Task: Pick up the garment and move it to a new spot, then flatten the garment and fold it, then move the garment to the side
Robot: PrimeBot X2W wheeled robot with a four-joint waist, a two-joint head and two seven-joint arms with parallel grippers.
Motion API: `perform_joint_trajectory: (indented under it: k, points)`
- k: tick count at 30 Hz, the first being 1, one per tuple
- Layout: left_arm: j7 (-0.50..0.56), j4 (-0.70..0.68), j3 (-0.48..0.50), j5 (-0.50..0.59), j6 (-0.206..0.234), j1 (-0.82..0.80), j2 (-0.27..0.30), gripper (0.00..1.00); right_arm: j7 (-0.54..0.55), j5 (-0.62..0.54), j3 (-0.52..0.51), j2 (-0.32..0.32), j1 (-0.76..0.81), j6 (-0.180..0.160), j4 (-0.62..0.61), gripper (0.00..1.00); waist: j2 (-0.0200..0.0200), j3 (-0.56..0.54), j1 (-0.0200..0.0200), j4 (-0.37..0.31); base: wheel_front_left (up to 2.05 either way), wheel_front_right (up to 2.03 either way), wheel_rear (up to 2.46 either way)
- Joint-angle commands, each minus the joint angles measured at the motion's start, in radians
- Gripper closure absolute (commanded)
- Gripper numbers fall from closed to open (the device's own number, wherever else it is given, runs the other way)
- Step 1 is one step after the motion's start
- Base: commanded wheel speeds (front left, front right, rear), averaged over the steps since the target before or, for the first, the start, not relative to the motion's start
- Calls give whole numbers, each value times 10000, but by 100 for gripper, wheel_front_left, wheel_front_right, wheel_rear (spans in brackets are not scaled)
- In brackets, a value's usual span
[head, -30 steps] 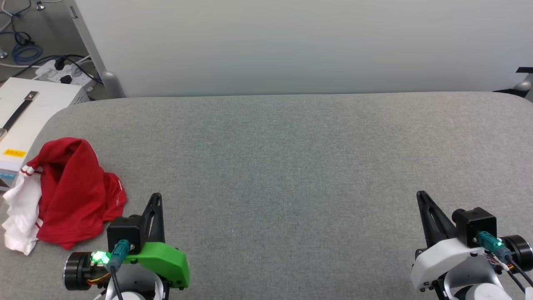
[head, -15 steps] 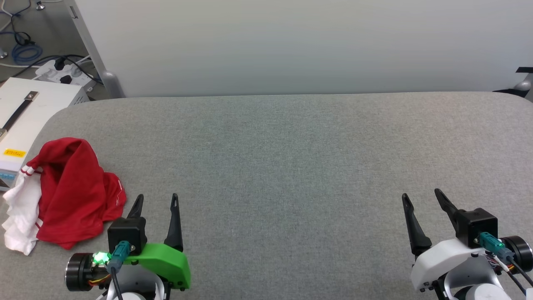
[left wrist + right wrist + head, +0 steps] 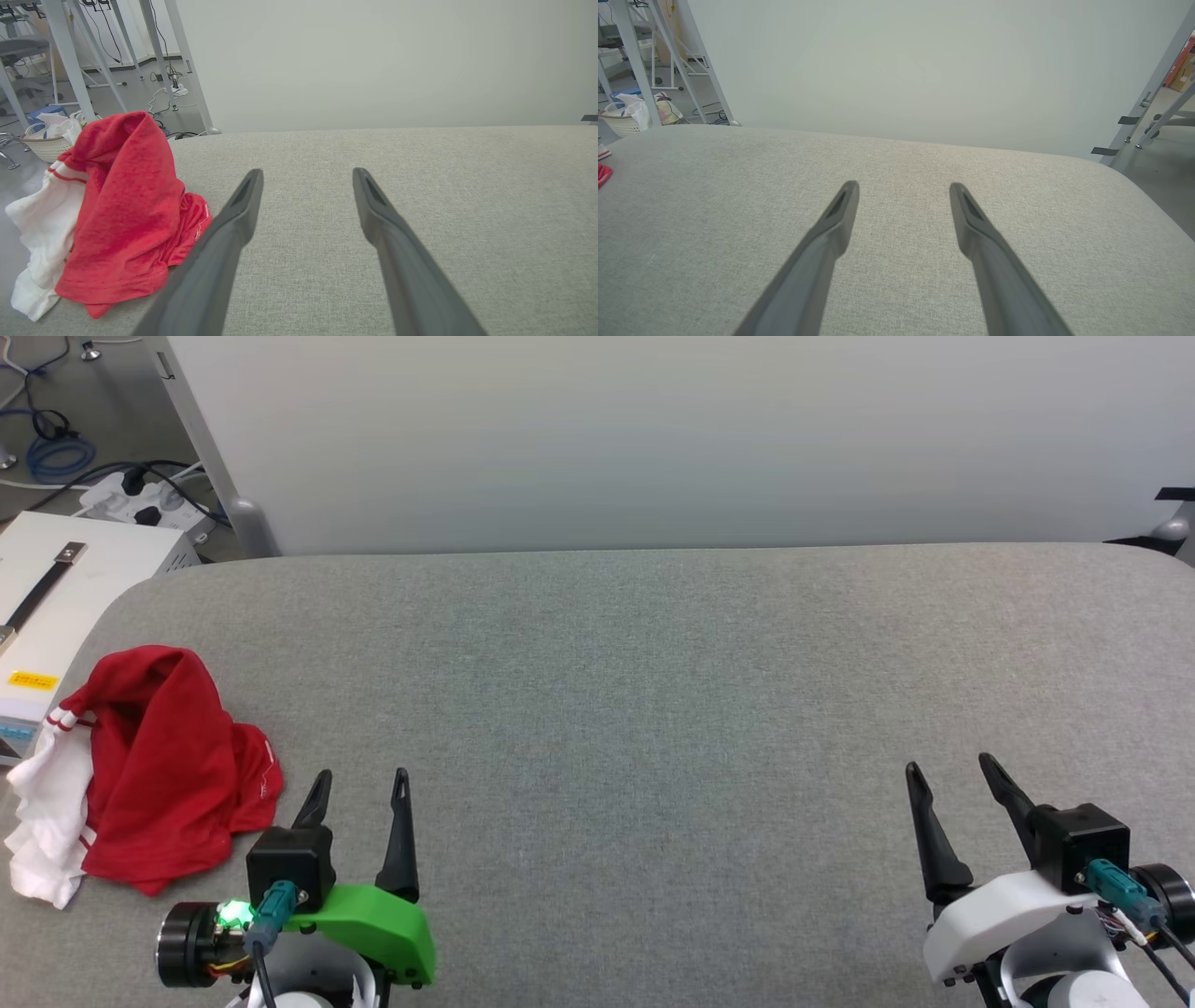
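My left end effector (image 3: 362,773) and right end effector (image 3: 948,762) both stand wide open and empty above the grey desk (image 3: 653,709), the crumpled red-and-white shirt (image 3: 159,775) heaped at nine o'clock by its edge, where a shallow pinch might drag it off.

Head camera looked forward and down from above the grey table (image 3: 653,709), wide and fairly far, with left hand (image 3: 362,772) low left and right hand (image 3: 946,762) low right. Left wrist camera sat low and close over the table, facing along its own fingers (image 3: 243,205) toward the pale wall (image 3: 373,60). Right wrist camera was set alike, facing the same wall. All three shared the table; the red garment (image 3: 126,186) appeared in each, at right wrist view's left edge.
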Motion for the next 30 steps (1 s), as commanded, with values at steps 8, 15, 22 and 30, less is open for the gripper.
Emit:
perform_joint_trajectory:
  k: [8,15,22,30]
  points:
    - [-261,92,-41,-200,-94,-123,-15,0,-211,326,-63,-6,5,-2,-220,0,0,-10,0,-9,0,0,0]
    - [-449,205,-78,-269,-133,-163,-19,0,-288,534,-159,-6,58,-2,-381,0,0,-29,0,5,0,0,0]
    - [-591,280,-95,-345,-166,-216,-22,0,-327,613,-173,-7,94,-3,-485,0,0,-33,0,64,0,0,0]
    - [-761,350,-50,-444,-169,-337,-26,0,-282,574,-76,-7,150,-3,-746,0,0,39,0,516,0,0,0]
